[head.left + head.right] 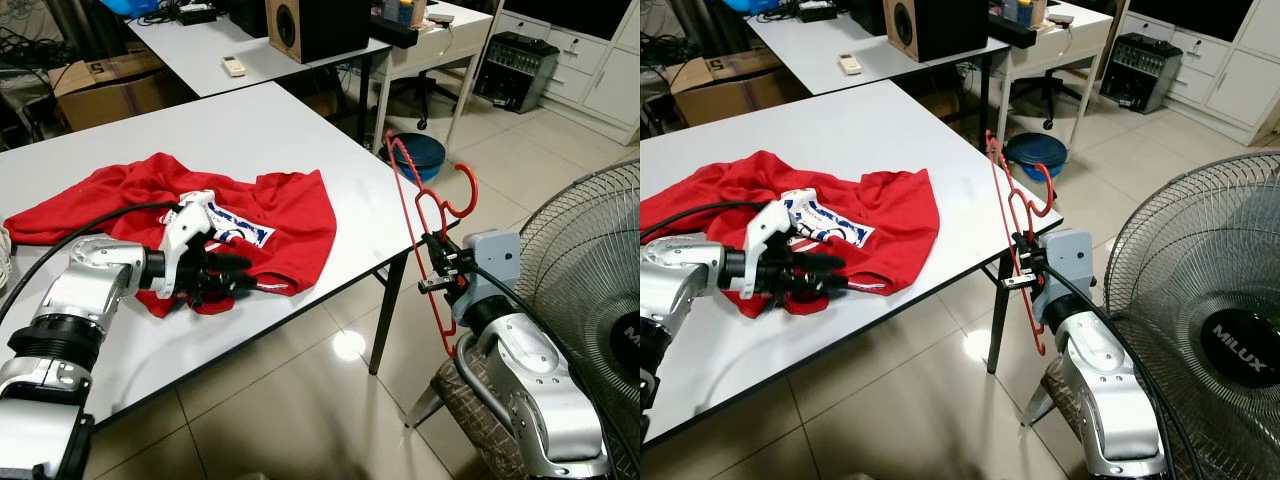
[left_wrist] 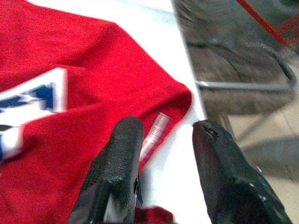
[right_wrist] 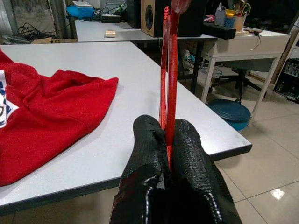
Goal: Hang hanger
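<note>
A red shirt [image 1: 150,215] with a white and blue print lies crumpled on the white table [image 1: 250,130]. My left gripper [image 1: 238,275] rests low over the shirt's near hem, its fingers [image 2: 117,163] open and spread over the red cloth [image 2: 70,116] by the table edge. My right gripper [image 1: 437,262] is off the table's right corner, shut on a red wire hanger [image 1: 425,205] that stands upright with its hook at the top. The hanger [image 3: 169,65] rises from between the closed fingers.
A standing fan [image 1: 590,260] is close on the right. A second white table [image 1: 250,50] with a speaker [image 1: 315,25] stands behind. A blue basin [image 1: 420,155] sits on the tiled floor beyond the table's corner. White cabinets [image 1: 590,60] line the far right.
</note>
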Available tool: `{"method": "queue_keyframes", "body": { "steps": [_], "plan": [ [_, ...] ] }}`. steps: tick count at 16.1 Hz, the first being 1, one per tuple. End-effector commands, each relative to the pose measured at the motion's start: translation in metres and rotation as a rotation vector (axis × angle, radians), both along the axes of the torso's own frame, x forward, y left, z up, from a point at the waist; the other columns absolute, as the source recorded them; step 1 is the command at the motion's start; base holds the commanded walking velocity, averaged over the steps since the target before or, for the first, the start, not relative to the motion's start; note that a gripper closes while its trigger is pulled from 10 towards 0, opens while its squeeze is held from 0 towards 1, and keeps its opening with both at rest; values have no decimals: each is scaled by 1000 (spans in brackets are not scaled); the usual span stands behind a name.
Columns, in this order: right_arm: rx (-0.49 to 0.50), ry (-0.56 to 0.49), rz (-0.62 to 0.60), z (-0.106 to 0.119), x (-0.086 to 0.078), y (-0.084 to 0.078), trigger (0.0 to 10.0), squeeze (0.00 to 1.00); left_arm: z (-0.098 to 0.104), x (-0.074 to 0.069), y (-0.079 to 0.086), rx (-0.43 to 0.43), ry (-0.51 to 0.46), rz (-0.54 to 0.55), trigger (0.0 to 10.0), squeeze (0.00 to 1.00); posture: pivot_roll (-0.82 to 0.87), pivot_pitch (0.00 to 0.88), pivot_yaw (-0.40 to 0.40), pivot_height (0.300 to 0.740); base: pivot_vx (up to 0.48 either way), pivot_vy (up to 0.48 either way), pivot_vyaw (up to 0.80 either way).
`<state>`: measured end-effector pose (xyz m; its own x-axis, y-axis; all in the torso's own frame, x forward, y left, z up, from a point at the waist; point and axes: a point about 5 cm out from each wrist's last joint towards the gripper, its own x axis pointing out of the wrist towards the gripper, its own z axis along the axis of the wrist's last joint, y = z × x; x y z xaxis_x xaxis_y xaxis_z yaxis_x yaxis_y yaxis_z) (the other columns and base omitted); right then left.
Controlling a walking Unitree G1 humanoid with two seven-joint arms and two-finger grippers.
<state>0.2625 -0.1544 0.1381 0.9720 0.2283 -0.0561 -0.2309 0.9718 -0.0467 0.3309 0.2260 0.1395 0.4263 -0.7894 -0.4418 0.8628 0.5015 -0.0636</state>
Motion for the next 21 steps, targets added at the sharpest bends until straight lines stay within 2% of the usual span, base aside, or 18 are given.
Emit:
{"method": "queue_keyframes", "body": {
  "steps": [1,2,3,4,5,6,8,9,12,15,19,20,21],
  "plan": [
    [-6,-15,-3,2,1,1,10000,0,9,7,4,-17,-47,70,10000,0,-151,0,69,740,0,0,0],
    [-6,-16,-2,2,1,1,10000,0,9,17,13,59,-101,205,10000,0,-148,0,67,740,0,0,0],
    [-6,-16,-1,2,2,1,10000,0,7,19,18,124,-120,246,10000,0,-148,0,67,740,0,0,0],
    [-6,-17,-1,2,2,1,10000,0,1,17,24,248,-134,250,10000,0,-149,0,68,740,0,0,0],
    [-6,-18,-2,2,2,1,10000,0,-5,13,24,297,-122,210,10000,0,-152,0,70,740,0,0,0],
    [-6,-18,-2,2,2,1,10000,0,-7,12,24,305,-117,196,10000,0,-152,0,70,740,0,0,0],
    [-6,-19,-6,2,2,0,10000,0,-16,8,16,251,-74,140,10000,0,-156,0,71,740,0,0,0],
    [-7,-19,-6,2,1,0,10000,0,-18,6,15,253,-67,126,10000,0,-155,0,70,740,0,0,0],
    [-9,-21,-2,3,2,1,10000,0,-27,2,17,303,-44,102,10000,0,-155,0,67,740,0,0,0],
    [-10,-22,6,3,3,2,10000,0,-37,-1,21,391,-51,110,10000,0,-154,0,63,740,0,0,0],
    [-12,-23,7,4,3,2,10000,0,-38,0,21,390,-48,135,10000,0,-159,0,63,740,0,0,0],
    [-13,-24,8,4,4,1,10000,0,-38,3,22,397,-53,164,9608,0,-159,0,63,740,0,0,0],
    [-13,-25,9,4,4,2,10000,0,-38,3,22,396,-57,169,8588,0,-159,0,63,740,0,0,0]
  ]
}}
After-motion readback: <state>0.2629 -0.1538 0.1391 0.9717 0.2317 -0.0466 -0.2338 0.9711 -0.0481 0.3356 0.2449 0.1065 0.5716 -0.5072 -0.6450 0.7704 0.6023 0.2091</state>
